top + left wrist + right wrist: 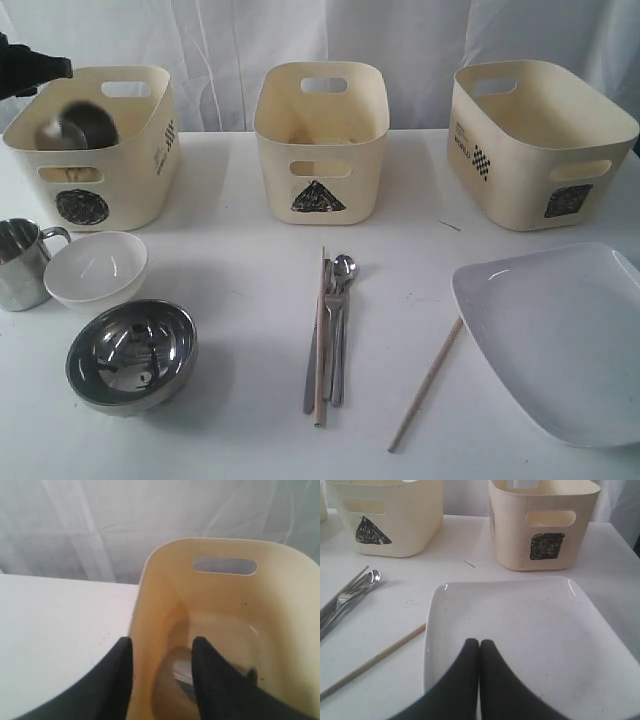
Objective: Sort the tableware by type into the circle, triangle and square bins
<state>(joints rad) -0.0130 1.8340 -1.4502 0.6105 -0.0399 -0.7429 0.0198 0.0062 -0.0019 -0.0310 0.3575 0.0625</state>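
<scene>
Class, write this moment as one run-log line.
left gripper open over cream circle-marked bin | steel mug inside bin | right gripper shut over large white squarish plate

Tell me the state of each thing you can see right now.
Left pincer: open above the circle bin.
Right pincer: shut, empty, over the white plate.
Steel mug in bin: inside, blurred.
Steel mug on table: upright.
White bowl: upright, empty.
Steel bowl: upright, empty.
Cutlery: lying flat beside one chopstick.
Other chopstick: lying flat, alone.
White plate: resting on table, empty.
</scene>
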